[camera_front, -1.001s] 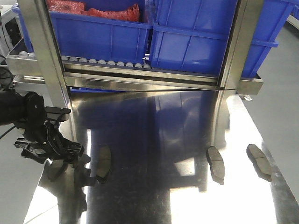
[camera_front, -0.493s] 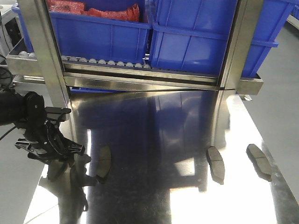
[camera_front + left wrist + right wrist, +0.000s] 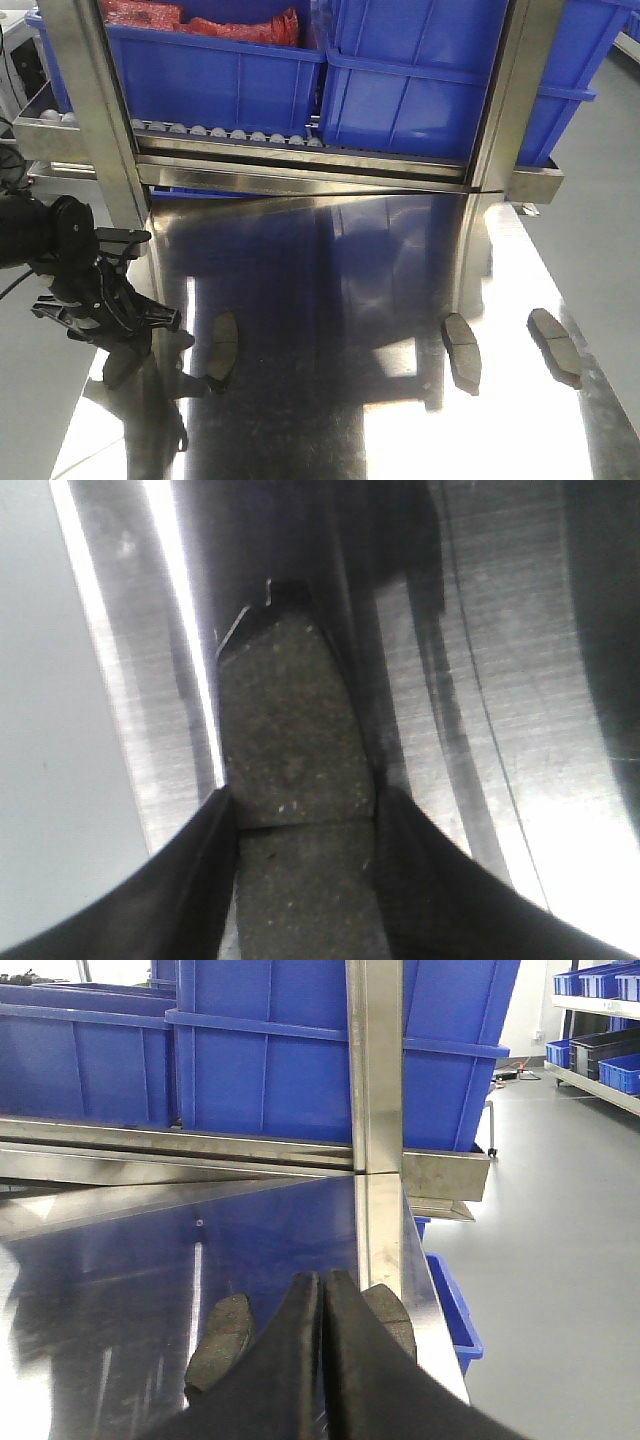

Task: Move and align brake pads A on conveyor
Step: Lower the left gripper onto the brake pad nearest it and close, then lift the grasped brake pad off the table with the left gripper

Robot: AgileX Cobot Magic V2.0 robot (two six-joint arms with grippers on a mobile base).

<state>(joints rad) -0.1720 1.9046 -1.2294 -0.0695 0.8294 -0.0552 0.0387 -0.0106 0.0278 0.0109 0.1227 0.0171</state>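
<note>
The left tool (image 3: 128, 340) is closed narrowly on a brake pad (image 3: 290, 730). Its two black fingers (image 3: 190, 890) press against the pad's long edges, and the pad lies flat on the shiny steel table (image 3: 330, 420). Near that tool's right side lies a second pad (image 3: 222, 348). The right tool (image 3: 322, 1350) is shut tight, holding nothing. A third pad (image 3: 220, 1342) lies just to its left and a fourth pad (image 3: 392, 1312) just to its right. Blue bins (image 3: 420, 80) stand beyond.
</note>
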